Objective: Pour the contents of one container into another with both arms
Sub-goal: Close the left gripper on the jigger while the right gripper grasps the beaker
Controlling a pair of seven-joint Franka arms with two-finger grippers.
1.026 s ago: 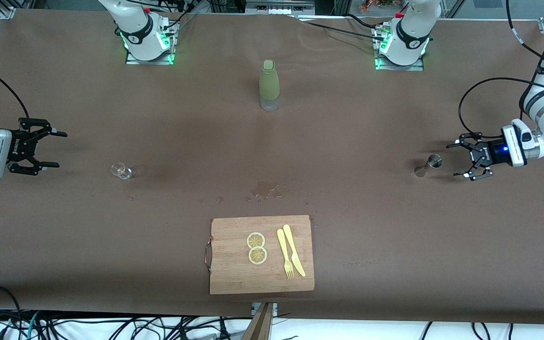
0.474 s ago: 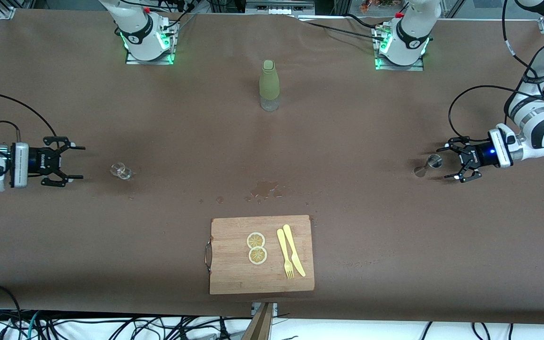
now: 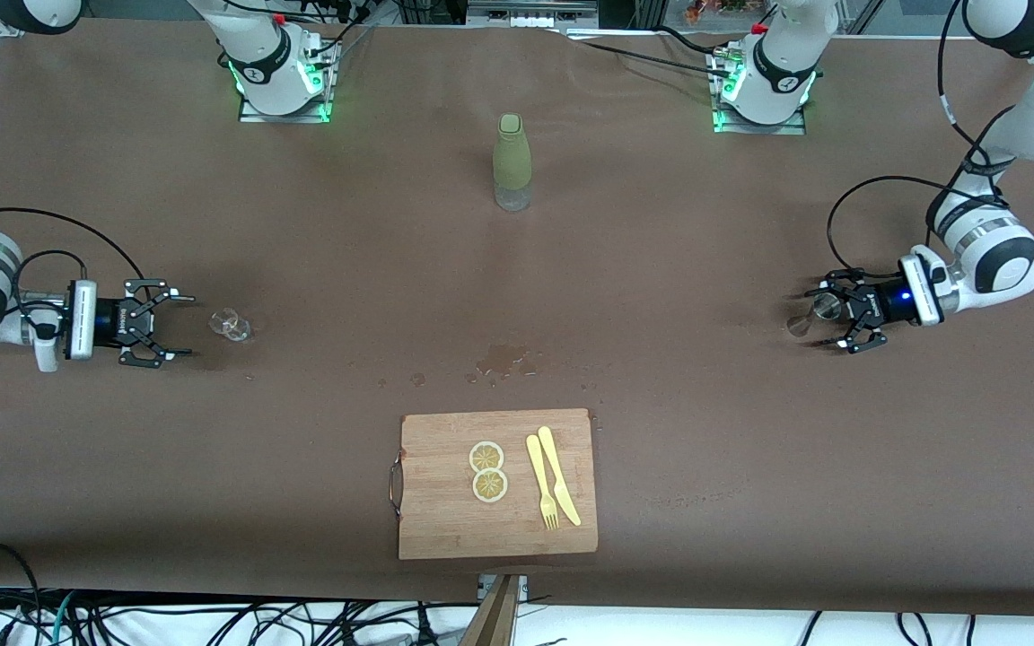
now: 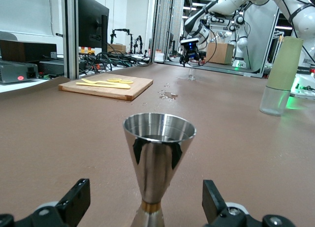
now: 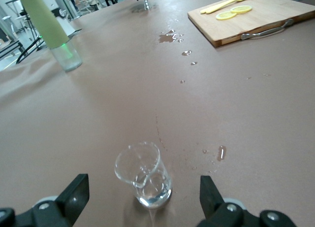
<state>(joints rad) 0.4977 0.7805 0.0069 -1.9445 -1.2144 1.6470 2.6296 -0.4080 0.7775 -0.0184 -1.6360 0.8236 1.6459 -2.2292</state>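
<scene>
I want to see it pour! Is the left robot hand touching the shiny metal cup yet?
Apart. The left wrist view shows bare table between the metal cup and each open jaw.

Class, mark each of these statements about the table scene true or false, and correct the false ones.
1. The left gripper is open with the steel jigger between its fingers. True.
2. The right gripper is shut on the small glass. False: it is open, and the glass stands untouched just ahead of it.
3. The green bottle lies on its side. False: it stands upright.
4. Two lemon slices lie on the cutting board beside a yellow fork and knife. True.
5. Spilled liquid wets the table between bottle and board. True.
</scene>
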